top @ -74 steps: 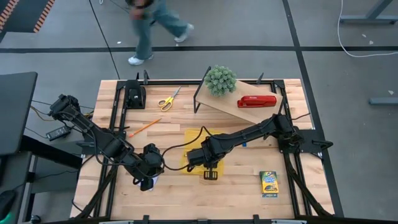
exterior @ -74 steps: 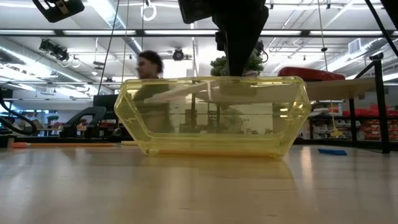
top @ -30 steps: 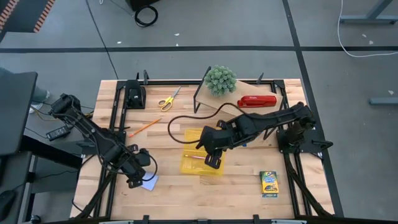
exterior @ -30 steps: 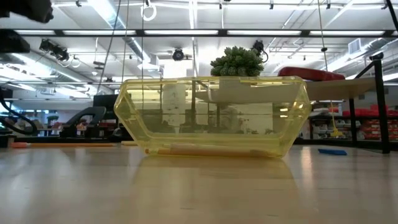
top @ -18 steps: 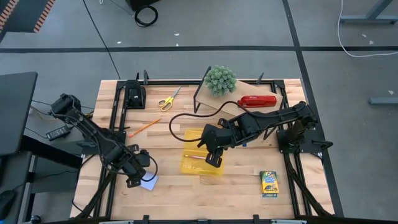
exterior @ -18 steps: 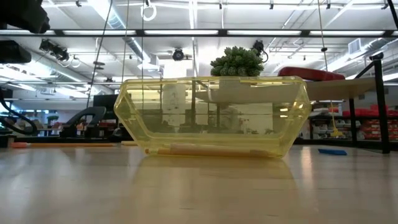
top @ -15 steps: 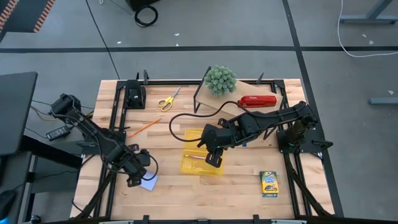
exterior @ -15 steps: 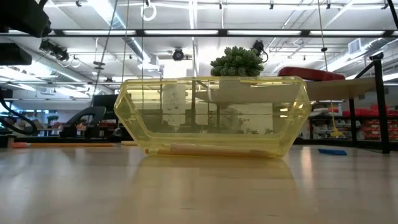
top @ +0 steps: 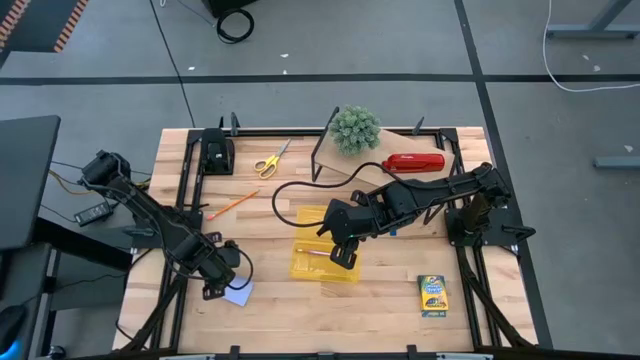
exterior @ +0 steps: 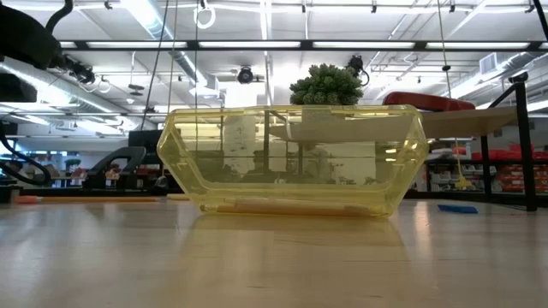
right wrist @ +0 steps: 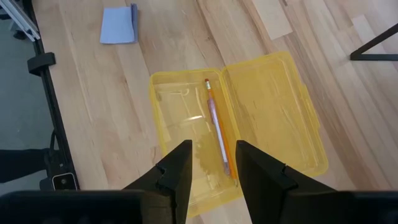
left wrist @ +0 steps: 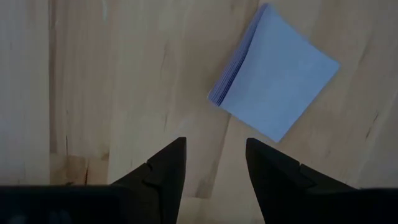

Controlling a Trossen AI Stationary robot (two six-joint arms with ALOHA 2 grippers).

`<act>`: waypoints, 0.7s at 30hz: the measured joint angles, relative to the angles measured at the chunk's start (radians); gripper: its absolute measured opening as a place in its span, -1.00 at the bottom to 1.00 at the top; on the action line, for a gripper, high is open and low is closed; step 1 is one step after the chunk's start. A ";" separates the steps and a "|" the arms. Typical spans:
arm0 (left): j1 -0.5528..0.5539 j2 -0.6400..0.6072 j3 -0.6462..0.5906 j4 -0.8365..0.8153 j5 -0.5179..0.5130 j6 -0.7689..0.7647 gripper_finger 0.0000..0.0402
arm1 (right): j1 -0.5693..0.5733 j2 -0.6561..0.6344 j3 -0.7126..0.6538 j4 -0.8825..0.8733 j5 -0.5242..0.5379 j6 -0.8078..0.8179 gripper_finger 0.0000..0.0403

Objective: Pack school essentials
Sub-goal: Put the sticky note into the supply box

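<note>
Hovering: left gripper (top: 217, 288) sits over the front-left of the table (top: 380, 300), fingers (left wrist: 166, 167) spread with bare wood between them, grasping nothing.
Notepad: the pale blue pad (top: 237, 295) lies flat on the wood just beside the left gripper's tips, untouched; its stacked page edge shows in the left wrist view (left wrist: 273, 79).
Right gripper: (top: 342, 256) hangs above the case, released, fingers (right wrist: 176, 171) apart and empty.
Case: yellow clear case (top: 325, 245) lies open near the table's middle, lid (right wrist: 273, 112) folded flat beside the tray; from the low view it fills the centre (exterior: 295, 158).
Inside the case: an orange pencil (right wrist: 213, 121) and a pink pen (right wrist: 219, 138) lie side by side along the tray's hinge side.
Second pencil: another orange pencil (top: 233, 204) rests on the table left of the case, well apart from it.
Scissors: yellow-handled pair (top: 267, 160) at the back left.
Crayon box: (top: 432, 295) lies at the front right, well apart from the case.
Eraser: a blue bit (exterior: 457, 208) lies on the table right of the case.
Shelf: a stapler (top: 412, 163) and a plant (top: 354, 128) sit on the raised board (top: 400, 183) at the back.
</note>
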 joint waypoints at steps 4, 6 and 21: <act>0.000 0.000 0.000 -0.003 -0.001 0.029 -0.14 | 0.000 0.000 0.000 0.000 0.000 0.000 -0.35; 0.000 0.000 0.000 -0.008 -0.002 0.038 -0.14 | 0.000 0.000 0.000 0.000 0.000 0.000 -0.35; 0.000 0.000 0.000 -0.016 -0.003 0.045 -0.15 | 0.000 0.000 0.000 0.002 0.000 0.000 -0.35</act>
